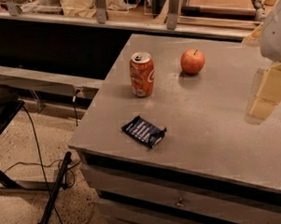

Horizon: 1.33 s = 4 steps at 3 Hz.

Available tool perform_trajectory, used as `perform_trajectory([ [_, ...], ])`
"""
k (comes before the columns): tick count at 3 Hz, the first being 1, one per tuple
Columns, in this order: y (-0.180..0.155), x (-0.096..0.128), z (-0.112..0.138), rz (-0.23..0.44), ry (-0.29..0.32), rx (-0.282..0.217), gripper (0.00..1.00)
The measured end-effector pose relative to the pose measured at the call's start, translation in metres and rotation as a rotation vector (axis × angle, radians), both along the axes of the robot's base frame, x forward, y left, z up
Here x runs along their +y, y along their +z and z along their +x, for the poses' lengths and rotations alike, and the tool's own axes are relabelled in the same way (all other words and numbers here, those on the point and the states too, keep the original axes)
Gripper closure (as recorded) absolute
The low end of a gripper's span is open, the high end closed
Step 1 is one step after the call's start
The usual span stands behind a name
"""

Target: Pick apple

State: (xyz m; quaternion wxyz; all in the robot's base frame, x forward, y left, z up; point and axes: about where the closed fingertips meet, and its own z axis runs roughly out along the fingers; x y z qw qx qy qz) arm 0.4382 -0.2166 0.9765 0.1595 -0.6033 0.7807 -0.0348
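Observation:
The apple [192, 61] is small, round and red-orange with a short dark stem. It stands on the grey table top [211, 129] toward the far side. My gripper [261, 107] hangs at the right edge of the view, above the table, to the right of the apple and nearer the camera. It is well apart from the apple and holds nothing that I can see. Part of it is cut off by the frame edge.
An orange-red soda can [142, 74] stands upright left of the apple. A dark blue snack packet [144, 131] lies flat near the table's front left edge. Drawers run under the table front. Cables and a black bar [54, 192] lie on the floor at left.

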Motion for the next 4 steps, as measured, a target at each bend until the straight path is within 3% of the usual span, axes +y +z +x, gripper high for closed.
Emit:
perform_trajectory([
  [2, 0.001, 0.000, 0.002, 0.005, -0.001, -0.007, 0.00],
  [3, 0.005, -0.002, 0.027, 0.062, 0.007, -0.043, 0.00],
  [4, 0.000, -0.002, 0.070, 0.156, 0.010, -0.067, 0.00],
])
